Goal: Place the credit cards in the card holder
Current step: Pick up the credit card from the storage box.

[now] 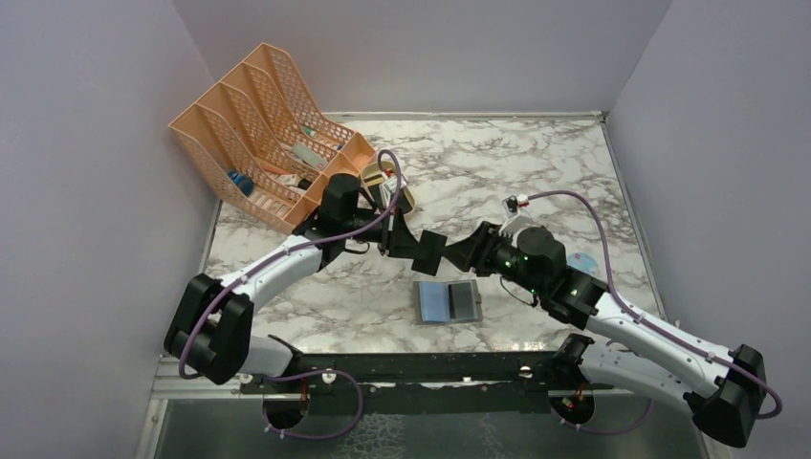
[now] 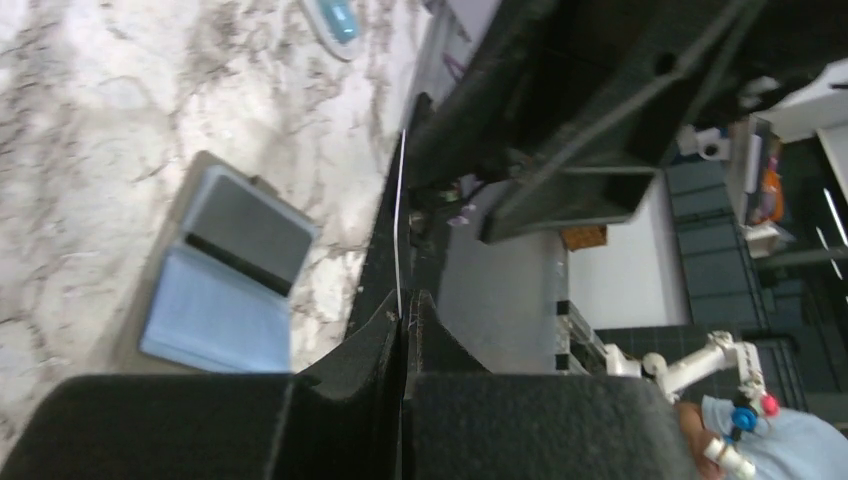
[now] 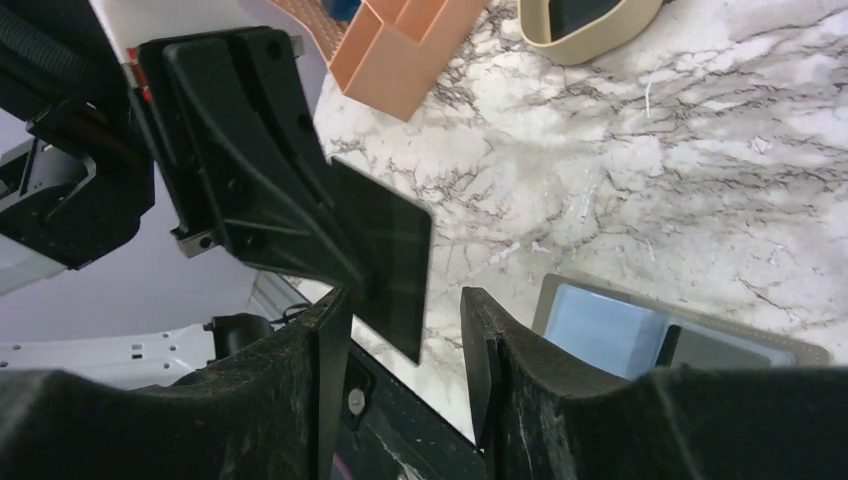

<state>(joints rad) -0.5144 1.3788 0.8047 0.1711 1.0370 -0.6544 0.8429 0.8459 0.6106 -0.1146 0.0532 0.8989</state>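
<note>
The card holder (image 1: 448,301) lies open and flat on the marble, one half blue, the other grey; it also shows in the left wrist view (image 2: 230,275) and the right wrist view (image 3: 640,335). My left gripper (image 1: 406,244) is shut on a dark credit card (image 1: 430,253) held in the air above and behind the holder. That card appears edge-on as a thin pale line (image 2: 400,220) rising from the left gripper's (image 2: 408,305) closed tips. My right gripper (image 1: 461,256) faces it. In its own view the right gripper (image 3: 400,300) is open, and the card's (image 3: 385,250) lower corner hangs between the fingers.
A peach mesh file rack (image 1: 263,134) stands at the back left, with a tan oval tray (image 1: 387,182) beside it holding something dark (image 3: 580,10). A small blue-and-white object (image 1: 585,263) lies just behind the right arm. Grey walls close in three sides.
</note>
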